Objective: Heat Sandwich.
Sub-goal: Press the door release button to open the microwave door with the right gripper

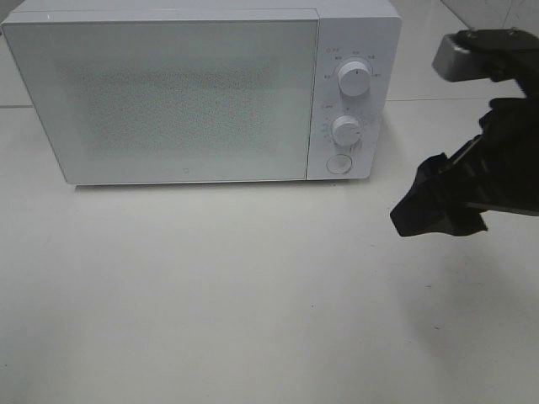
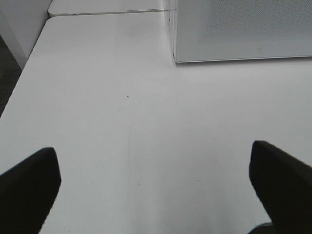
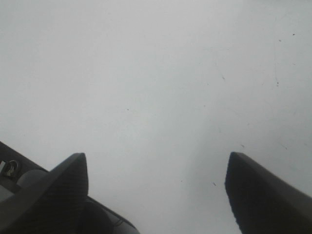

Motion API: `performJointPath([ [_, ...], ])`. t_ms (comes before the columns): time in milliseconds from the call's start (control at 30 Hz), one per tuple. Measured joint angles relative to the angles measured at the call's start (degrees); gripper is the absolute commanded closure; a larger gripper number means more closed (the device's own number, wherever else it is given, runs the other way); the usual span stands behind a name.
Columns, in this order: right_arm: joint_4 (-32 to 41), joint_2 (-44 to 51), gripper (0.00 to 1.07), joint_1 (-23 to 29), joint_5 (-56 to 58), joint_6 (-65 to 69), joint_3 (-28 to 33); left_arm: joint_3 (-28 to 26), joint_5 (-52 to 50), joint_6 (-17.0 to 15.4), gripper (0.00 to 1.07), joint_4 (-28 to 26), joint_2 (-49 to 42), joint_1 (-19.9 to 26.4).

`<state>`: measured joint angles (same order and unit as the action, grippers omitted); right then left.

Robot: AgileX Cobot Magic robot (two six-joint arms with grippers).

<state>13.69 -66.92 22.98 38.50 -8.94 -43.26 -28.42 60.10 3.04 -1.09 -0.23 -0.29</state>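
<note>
I see the microwave (image 1: 168, 97), door closed, on the table (image 1: 210, 295). Right claw (image 3: 156, 161) is wide & empty, left claw (image 2: 153, 161) also wide. Sandwich: I cannot tell where, maybe behind the door.

I see a boxy white microwave (image 1: 185, 93) with a smooth, faintly glossy shell that looks like plastic. Its door front has a fine, frosted dot pattern. The two round white knobs (image 1: 354, 77) look like smooth plastic. The pale white surface (image 1: 253, 286) is matt and smooth, with faint hairline scratches and specks. The right tool (image 1: 438, 209) and left tool (image 2: 153, 152) are matt black, apparently hard plastic.
</note>
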Motion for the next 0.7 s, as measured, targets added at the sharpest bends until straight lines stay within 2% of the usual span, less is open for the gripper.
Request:
performJointPath([
  [433,-2.6,16.9,0.31,0.0,13.3,1.8,-0.6,0.0,0.0,0.0,0.09,0.0,0.0,0.0],
  [700,-12.9,28.5,0.31,0.0,21.3,7.9,-0.6,0.0,0.0,0.0,0.09,0.0,0.0,0.0],
])
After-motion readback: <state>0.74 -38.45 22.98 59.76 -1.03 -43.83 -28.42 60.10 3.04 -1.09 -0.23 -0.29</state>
